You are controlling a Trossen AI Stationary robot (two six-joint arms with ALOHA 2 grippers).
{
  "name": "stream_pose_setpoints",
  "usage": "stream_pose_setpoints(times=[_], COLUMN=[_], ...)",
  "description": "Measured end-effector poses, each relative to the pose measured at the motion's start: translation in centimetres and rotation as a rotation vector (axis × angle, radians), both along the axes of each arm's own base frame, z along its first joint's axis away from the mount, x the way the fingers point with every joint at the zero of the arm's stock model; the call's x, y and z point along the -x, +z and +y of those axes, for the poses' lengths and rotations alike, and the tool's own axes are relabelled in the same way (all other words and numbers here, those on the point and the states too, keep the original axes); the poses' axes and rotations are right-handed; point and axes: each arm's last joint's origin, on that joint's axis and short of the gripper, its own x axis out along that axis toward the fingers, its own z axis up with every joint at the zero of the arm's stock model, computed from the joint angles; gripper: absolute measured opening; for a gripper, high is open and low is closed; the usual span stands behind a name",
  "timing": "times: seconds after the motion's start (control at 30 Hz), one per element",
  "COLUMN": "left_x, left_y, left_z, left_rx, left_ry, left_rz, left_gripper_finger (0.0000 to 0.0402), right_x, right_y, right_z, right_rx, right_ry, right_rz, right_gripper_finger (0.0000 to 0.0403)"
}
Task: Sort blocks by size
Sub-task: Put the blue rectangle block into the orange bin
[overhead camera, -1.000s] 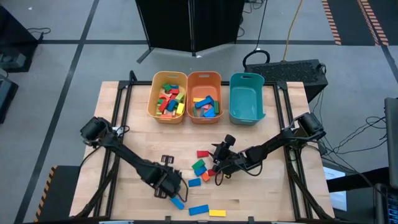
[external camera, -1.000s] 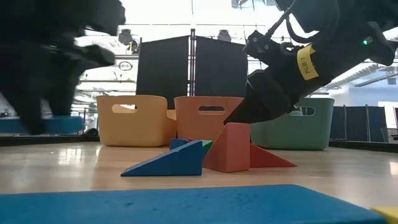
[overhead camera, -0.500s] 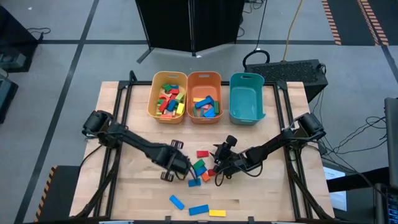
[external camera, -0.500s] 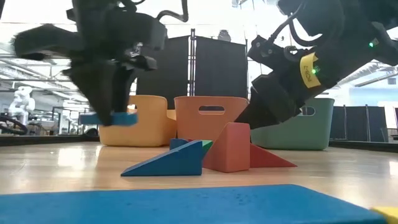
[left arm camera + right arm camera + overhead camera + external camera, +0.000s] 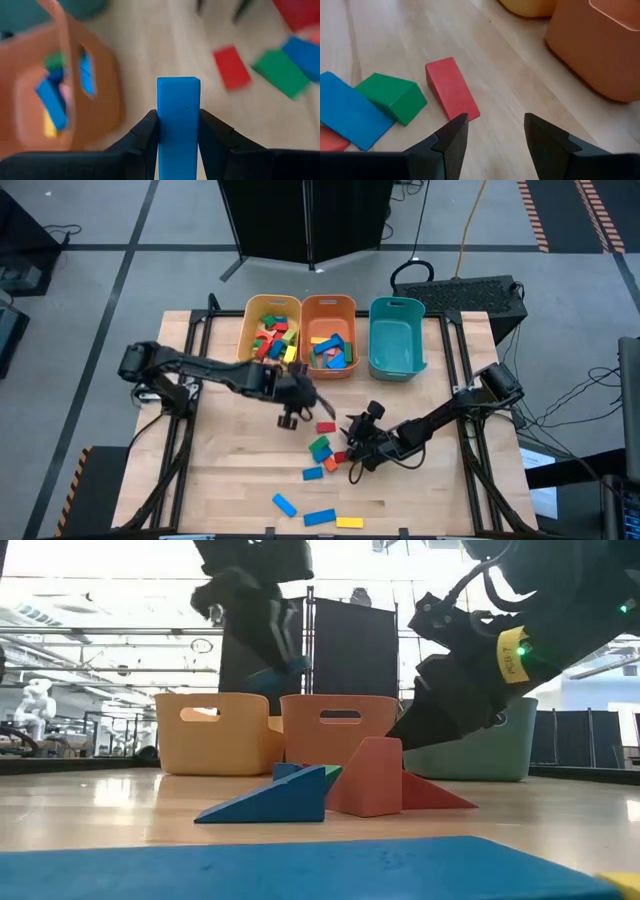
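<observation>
While my left gripper [image 5: 178,131] clamps a blue bar block [image 5: 178,115] between both fingers, it hangs in the air at mid frame of the overhead picture, just below the orange bin [image 5: 329,308]. Bar sticks out forward past the fingertips [image 5: 148,131]. Level view: same bar [image 5: 272,675] shows as a blue patch high up, above the rims of the yellow bin [image 5: 215,730] and the orange one, left gripper [image 5: 262,640] over it.

Right gripper [image 5: 495,131]: jaws apart, nothing between them. Sits low at centre-right of the overhead frame, beside the loose cluster. Past its fingers lie a red bar [image 5: 452,88], a green wedge [image 5: 393,96] and a flat blue block [image 5: 350,116] on the wooden table [image 5: 520,120]. Green wedge touches the blue block; red bar lies just beside the green one.

Overhead count of loose blocks: red bar [image 5: 326,427] at centre, green [image 5: 320,445] and blue pieces below it, one small blue [image 5: 313,473] lower, then along the bottom edge a blue bar [image 5: 284,504], another blue bar [image 5: 320,517] and a yellow bar [image 5: 349,522].

Bins, upper centre, left to right: yellow, holding many mixed blocks; orange, holding several; teal bin [image 5: 396,340], empty.

Level view, centre: blue wedge [image 5: 270,802] in front, red block [image 5: 368,778] behind it.
</observation>
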Motion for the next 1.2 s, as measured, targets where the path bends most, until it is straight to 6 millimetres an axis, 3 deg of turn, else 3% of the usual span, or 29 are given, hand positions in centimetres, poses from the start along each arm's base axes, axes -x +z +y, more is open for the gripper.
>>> stream_pose_setpoints(times=[0.57, 0.83, 1.2], left_x=[-2.2, -2.0, -1.9], left_y=[2.8, 3.5, 2.3], left_z=[10.0, 12.5, 14.1], left_rx=[0.030, 0.019, 0.141], left_ry=[0.075, 0.116, 0.061], left_rz=[-0.428, -0.508, -0.486], left_gripper_finger=[0.0104, 0.0105, 0.0126], right_x=[0.5, 0.7, 0.9], right_y=[0.0, -0.1, -0.2], right_z=[1.1, 1.3, 1.4], right_rx=[-0.036, -0.045, -0.063], right_ry=[-0.010, -0.017, -0.034], right_rz=[-0.038, -0.033, -0.035], right_gripper_finger=[0.0180, 0.0180, 0.0180])
